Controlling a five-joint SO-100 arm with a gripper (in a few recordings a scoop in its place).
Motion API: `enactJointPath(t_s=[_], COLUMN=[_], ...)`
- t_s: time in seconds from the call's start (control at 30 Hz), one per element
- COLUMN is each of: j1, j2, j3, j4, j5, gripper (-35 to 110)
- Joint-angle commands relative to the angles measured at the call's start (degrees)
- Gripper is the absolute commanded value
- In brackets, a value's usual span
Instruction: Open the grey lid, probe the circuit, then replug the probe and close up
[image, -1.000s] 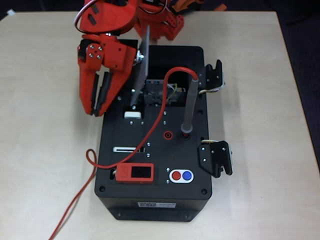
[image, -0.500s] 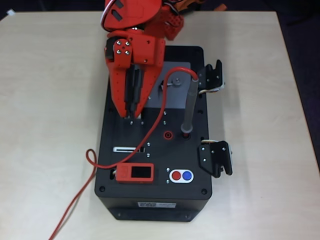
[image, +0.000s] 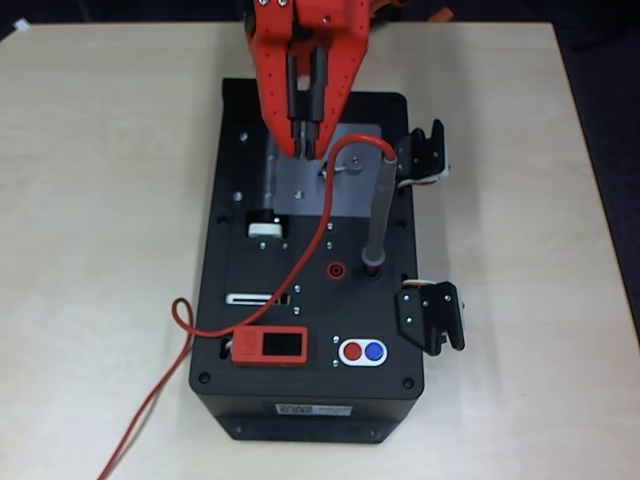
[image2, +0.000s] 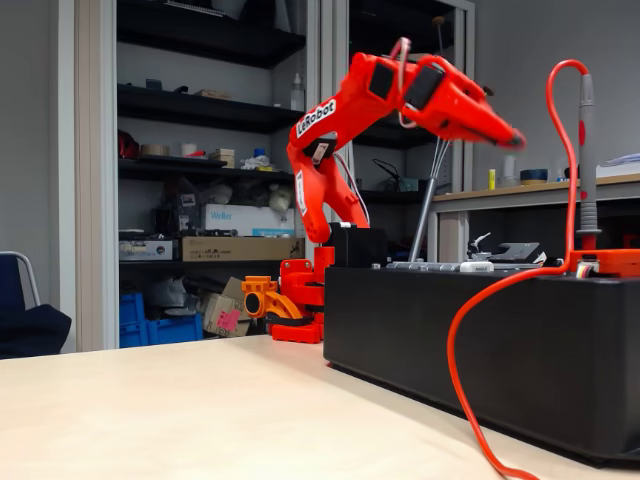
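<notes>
Fingers narrow, holding nothing, above the grey lid, which lies flat on the black box; a second ago it stood open. Probe upright in the box socket. Light wooden table; shelving behind.

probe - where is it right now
In the overhead view the probe stands upright in a socket on the right side of the black box, just right of the closed grey lid, with its red cable looping leftward.
</notes>
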Motion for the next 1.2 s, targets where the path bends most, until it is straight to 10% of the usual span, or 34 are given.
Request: enactJointPath(t_s=[0.0, 1.17], j1=[-3.4, 1.5], j2=[9.6, 58.9], j3=[5.5, 49.4], j4=[-1.8, -17.8], j5=[7.1, 40.4], gripper=[0, 0])
